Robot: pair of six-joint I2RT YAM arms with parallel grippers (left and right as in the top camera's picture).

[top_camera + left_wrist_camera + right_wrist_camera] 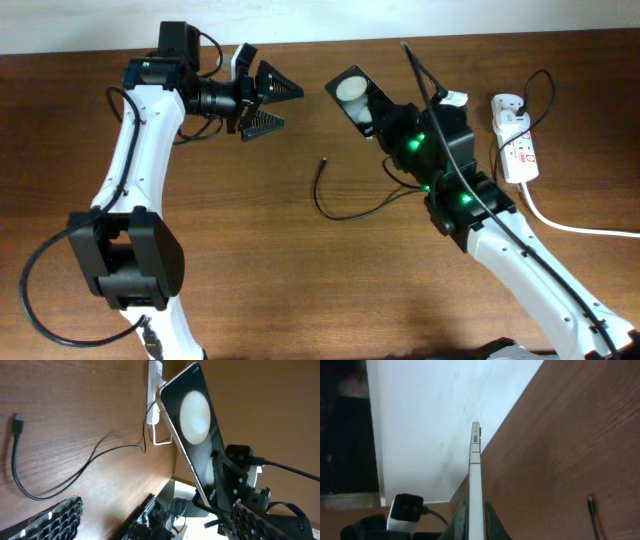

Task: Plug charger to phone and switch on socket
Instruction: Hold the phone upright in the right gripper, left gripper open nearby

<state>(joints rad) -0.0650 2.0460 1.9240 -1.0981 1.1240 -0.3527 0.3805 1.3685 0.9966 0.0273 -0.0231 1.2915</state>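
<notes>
Over on the left, the left claw [293, 107] hangs above the brown wooden tabletop [230, 240] with its two black ribbed fingers spread wide and nothing between them, pointing to the right, towards the middle.

Just to its right and a little nearer the robot, the small connector tip [323, 160] of the thin black charger cable [340, 215] lies flat on the wood. The tip's long axis runs roughly from near to far, with its nose towards the far edge. The cable drops back from it in a loose loop and then runs right, under the other arm.

Further right, the slim black glossy phone [352, 92] is off the tabletop, pinched by one end in the right claw [477, 525], which is closed across its thin sides. Its free end slants up and leftwards, towards the empty claw. I can't make out the charging port from here.

The move, as I judge it, turns on that connector. It lies between the two arms, nearer the free left claw, so that claw is the natural one to drop down on it and carry it to the phone.

At the far right the small white power strip with red markings [515, 140] sits flat, well apart from the phone, its thick white cord [560, 222] trailing off right. No claw is near it.
</notes>
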